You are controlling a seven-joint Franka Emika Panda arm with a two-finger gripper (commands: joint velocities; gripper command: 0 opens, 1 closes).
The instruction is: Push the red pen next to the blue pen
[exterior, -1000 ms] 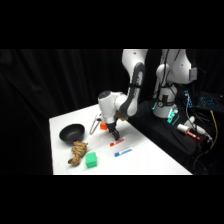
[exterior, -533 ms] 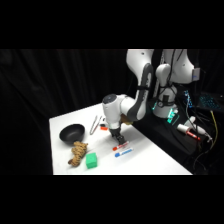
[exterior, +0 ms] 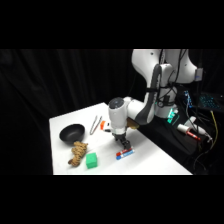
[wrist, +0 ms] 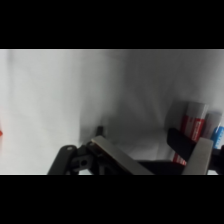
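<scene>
In the side view the red pen (exterior: 119, 156) and the blue pen (exterior: 128, 152) lie close together near the table's front edge, side by side. My gripper (exterior: 123, 145) hangs low right over them, at or just above the pens. In the wrist view the red pen (wrist: 190, 124) lies beside the blue pen (wrist: 219, 135) at the right edge. They lie just beyond my right finger (wrist: 199, 156). My gripper (wrist: 137, 139) shows bare table between its fingertips and holds nothing.
A black bowl (exterior: 72, 133) stands at the left. Metal tongs (exterior: 95, 124) and a small orange cube (exterior: 103, 126) lie behind my gripper. A brown lumpy object (exterior: 77, 153) and a green block (exterior: 91, 160) sit front left. The table's front edge (exterior: 125, 173) is near.
My gripper has travelled from beside the orange cube toward the table's front and come down onto the pens. The pens now lie closer together.
</scene>
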